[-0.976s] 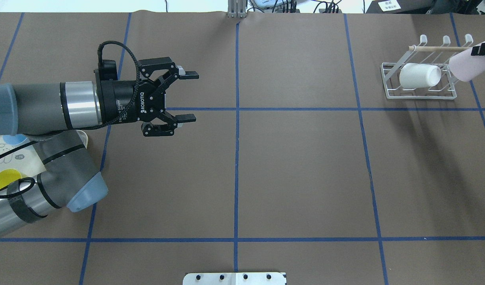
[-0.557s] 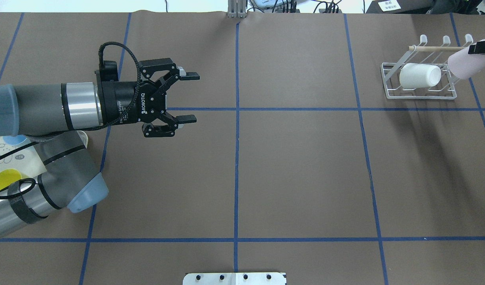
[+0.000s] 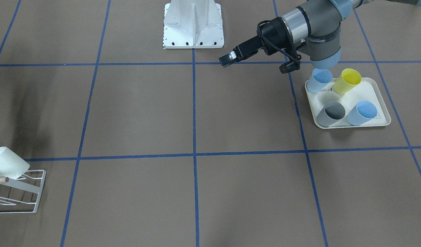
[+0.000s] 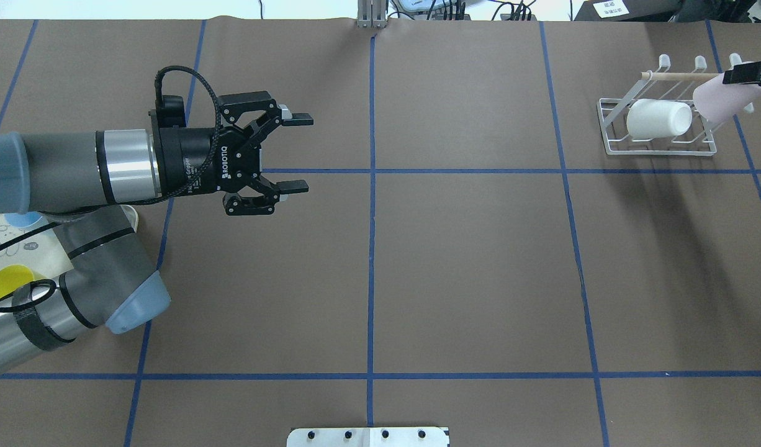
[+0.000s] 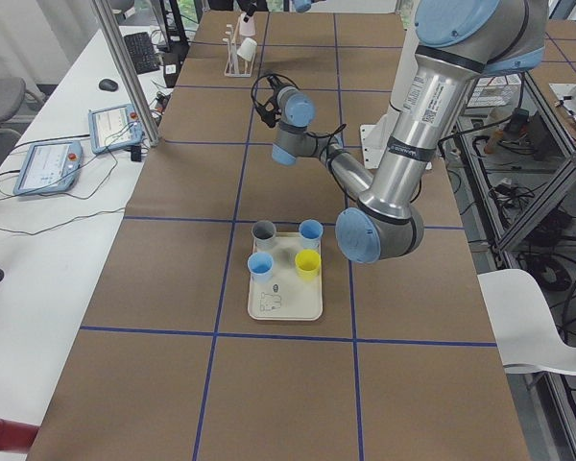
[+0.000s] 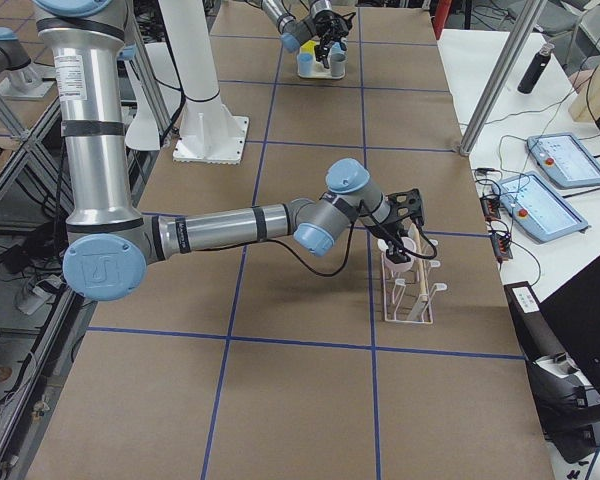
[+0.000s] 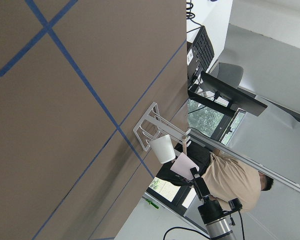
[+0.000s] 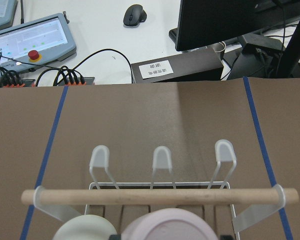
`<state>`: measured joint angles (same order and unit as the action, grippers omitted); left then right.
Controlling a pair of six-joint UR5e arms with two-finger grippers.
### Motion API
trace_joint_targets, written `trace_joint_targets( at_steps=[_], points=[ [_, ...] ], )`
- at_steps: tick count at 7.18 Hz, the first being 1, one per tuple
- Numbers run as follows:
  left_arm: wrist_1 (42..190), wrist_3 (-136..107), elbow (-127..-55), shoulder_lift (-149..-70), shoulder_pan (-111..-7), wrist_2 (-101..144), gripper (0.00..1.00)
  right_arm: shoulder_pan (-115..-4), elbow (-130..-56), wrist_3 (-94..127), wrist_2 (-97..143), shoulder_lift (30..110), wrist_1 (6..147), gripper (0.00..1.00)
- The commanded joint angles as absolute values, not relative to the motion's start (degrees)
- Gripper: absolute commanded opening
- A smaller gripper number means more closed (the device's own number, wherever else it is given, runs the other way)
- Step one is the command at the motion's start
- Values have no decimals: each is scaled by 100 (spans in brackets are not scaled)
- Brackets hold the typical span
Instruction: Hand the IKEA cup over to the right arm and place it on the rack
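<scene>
While right hand (image 4: 745, 74) grips, cup (image 4: 715, 102) slants mouth-down

The rack (image 4: 663, 149) is sitting at the table's (image 4: 467, 261) far right end, with one cup (image 4: 658, 119) lying in it and the IKEA cup (image 4: 719, 102) hanging over its right side in the right gripper (image 4: 737, 76). The tray (image 3: 349, 97) is lying at the left end, carrying four cups (image 3: 363, 112), with the left gripper (image 4: 293, 151) hovering just inward of it.

Left arm (image 4: 58, 169) and right arm (image 6: 220, 224): grey tubular links, silver wrist bands, light-blue joint caps; the black two-finger left claw (image 4: 298, 150) carries white ROBOTIQ lettering, with a braided black cable (image 4: 197, 75) looped beside its wrist.
</scene>
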<state>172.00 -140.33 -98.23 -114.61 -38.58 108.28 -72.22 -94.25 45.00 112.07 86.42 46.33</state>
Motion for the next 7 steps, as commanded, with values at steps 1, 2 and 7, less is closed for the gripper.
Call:
trace_joint_targets(
  at_steps=[1, 2, 7],
  points=[
    [17200, -14027, -9826, -11461, -3858, 10828, 100, -7164, -9334, 4500, 11180, 8631, 4614, 0],
    [17200, -14027, -9826, -11461, -3858, 10828, 100, -7059, -9325, 4500, 11067, 8631, 4614, 0],
    [17200, -14027, -9826, -11452, -3858, 10837, 100, -6856, -9202, 4500, 10863, 8596, 4588, 100]
  ],
)
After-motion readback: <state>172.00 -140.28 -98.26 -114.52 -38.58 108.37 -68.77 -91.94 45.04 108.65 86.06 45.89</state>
